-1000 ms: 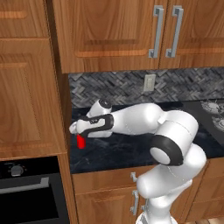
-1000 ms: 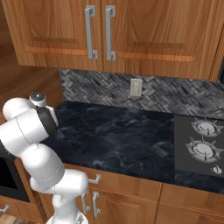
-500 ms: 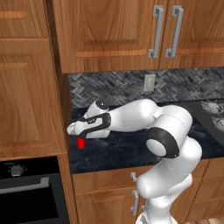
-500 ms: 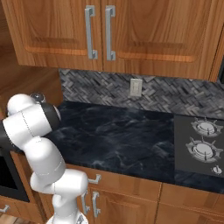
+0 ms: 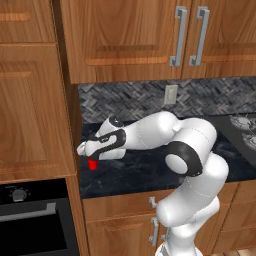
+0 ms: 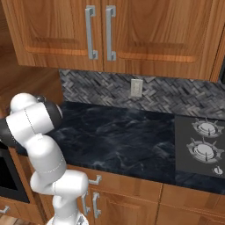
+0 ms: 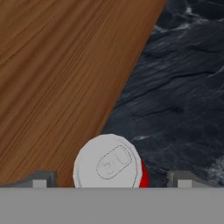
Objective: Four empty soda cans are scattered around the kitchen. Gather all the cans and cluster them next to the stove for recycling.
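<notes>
One red soda can [image 5: 92, 163] stands upright at the far left end of the black counter, tight against the tall wooden cabinet side. My gripper [image 5: 89, 154] hangs just above it, pointing down. From the hand camera the can's silvery top [image 7: 108, 162] lies between my two fingertips [image 7: 40, 182], which stand wide apart on either side, so the gripper [image 7: 111, 183] is open around the can without touching it. The stove [image 6: 203, 141] sits at the right end of the counter, far from the can. The other cans are out of view.
The wooden cabinet side [image 7: 57, 78] rises right beside the can on its left. A black wall oven [image 5: 35, 220] sits below that cabinet. A herringbone backsplash with an outlet [image 6: 136, 88] runs behind the dark marble counter [image 6: 127, 136].
My hand has sunk slightly toward the can and the elbow has swung a little left. The can has not moved.
</notes>
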